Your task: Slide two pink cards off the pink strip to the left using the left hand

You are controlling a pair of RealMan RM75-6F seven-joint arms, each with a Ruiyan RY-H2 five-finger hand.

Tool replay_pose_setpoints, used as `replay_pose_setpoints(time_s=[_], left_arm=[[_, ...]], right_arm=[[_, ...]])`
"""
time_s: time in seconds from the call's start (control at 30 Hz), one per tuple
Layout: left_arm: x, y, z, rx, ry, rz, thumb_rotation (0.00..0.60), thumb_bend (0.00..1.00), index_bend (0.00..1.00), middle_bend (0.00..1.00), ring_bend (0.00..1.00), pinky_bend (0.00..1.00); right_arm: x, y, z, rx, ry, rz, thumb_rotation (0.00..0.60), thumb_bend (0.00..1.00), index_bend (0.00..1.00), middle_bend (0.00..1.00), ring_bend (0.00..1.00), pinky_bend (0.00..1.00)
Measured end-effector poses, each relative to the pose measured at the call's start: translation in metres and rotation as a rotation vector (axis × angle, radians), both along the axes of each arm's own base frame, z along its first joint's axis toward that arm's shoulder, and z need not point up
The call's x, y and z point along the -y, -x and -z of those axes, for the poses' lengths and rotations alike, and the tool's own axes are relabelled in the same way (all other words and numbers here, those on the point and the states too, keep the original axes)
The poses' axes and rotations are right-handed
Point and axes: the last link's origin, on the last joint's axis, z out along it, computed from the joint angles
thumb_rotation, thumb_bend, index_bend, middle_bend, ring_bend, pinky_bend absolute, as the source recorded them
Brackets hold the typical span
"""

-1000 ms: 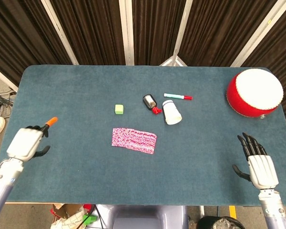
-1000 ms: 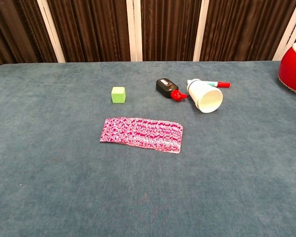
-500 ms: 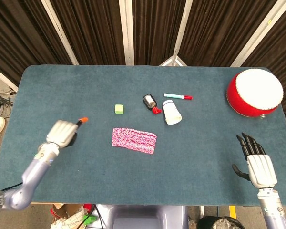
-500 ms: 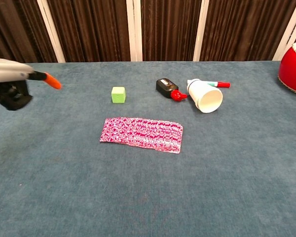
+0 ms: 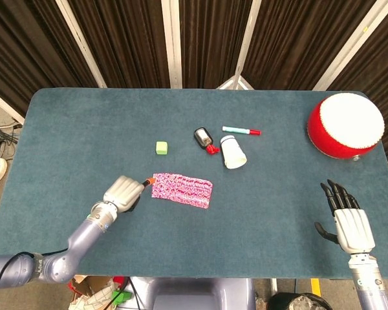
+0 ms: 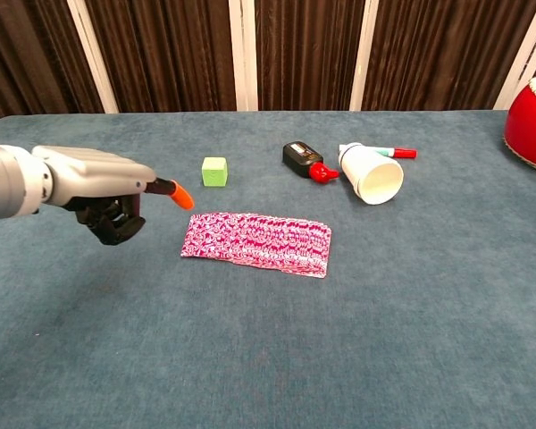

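Right hand: the right hand [image 5: 351,223] is held above the cloth at the near right corner of the desk [image 5: 84,123], fingers straight and slightly apart, holding nothing, well clear of everything.
Left hand: the left hand [image 6: 103,192] is low over the cloth near the left end of the strip; one orange-tipped finger [image 6: 180,195] points out toward it, the others are curled under, nothing held. The chest view shows the tip just above and left of the strip's corner; I cannot tell whether it touches.
Pink strip: the pink strip [image 5: 182,189] of overlapped pink cards lies flat near the desk's middle, its long side running left to right.
Handling: the cards look thin, light and stiff, and probably slick on one another while dragging on the cloth. Judged best worked by pressing a fingertip on the leftmost card face and pulling, not by pinching; too much pressure could drag the cards beneath.
Open room: bare cloth runs left of the strip to the desk edge, ample for two cards.
Farther: a green cube [image 5: 161,147] stands beyond the strip's left end; a black device [image 5: 203,137], a tipped white cup [image 5: 233,152] and a marker [image 5: 241,131] lie beyond its right; a red drum [image 5: 345,125] sits at the far right.
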Motion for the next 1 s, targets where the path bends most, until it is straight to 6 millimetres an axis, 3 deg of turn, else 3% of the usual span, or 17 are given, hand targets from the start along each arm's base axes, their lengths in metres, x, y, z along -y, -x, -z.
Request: replay_pose_setpoints(time_s=[0.3,1.0], left_arm=[[0.000,-0.016,0.021,-0.057,-0.009,0.010,0.600,0.88,0.12,0.83,0.76,0.68],[-0.004,-0.014,0.046,-0.125,0.026,-0.040,0.600,0.88,0.11,0.83,0.76,0.68]], right_arm=[[0.000,0.002,-0.003,0.010,0.008,0.006,0.600,0.28,0.02,0.05,0.08,0.19],[0.001,0.003,-0.004,0.019,0.013,0.009,0.600,0.28,0.02,0.05,0.08,0.19]])
